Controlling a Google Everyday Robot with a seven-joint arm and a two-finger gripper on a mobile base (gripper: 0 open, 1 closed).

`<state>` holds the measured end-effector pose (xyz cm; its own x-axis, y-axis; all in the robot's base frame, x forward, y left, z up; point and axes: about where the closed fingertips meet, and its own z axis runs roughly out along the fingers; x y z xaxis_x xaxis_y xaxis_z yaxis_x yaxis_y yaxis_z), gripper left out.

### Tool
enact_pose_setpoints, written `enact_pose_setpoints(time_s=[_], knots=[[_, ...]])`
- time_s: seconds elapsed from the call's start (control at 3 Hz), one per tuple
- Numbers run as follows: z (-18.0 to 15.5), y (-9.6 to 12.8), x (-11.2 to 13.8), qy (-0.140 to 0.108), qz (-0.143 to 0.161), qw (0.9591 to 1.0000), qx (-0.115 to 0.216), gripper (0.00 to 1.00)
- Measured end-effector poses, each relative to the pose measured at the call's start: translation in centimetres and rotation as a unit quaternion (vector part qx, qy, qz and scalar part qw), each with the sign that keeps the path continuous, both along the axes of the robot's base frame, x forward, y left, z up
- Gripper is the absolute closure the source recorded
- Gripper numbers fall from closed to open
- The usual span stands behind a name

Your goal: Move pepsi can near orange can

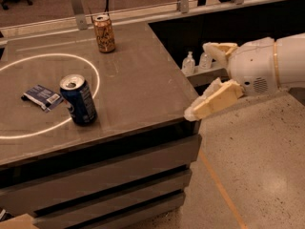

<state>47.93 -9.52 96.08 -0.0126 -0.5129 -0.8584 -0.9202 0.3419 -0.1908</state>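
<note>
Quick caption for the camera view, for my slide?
Open pincer hovers by the corner of the table; pepsi can, blue packet beside it, stands far from orange can.
</note>
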Motion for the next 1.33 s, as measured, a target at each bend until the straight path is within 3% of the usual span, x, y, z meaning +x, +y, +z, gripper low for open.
enact_pose_setpoints(time_s=[0.33, 0.67, 1.0, 1.33], knots=[[-1.1, 5.0, 0.2, -0.001, 0.056, 0.9975, 0.043, 0.00], [-3.0, 8.1, 0.6, 0.002, 0.069, 0.9945, 0.080, 0.00], [-4.2, 11.4, 1.6, -0.004, 0.056, 0.9903, 0.127, 0.00], [-4.6, 12.0, 1.2, 0.000, 0.056, 0.9902, 0.128, 0.00]])
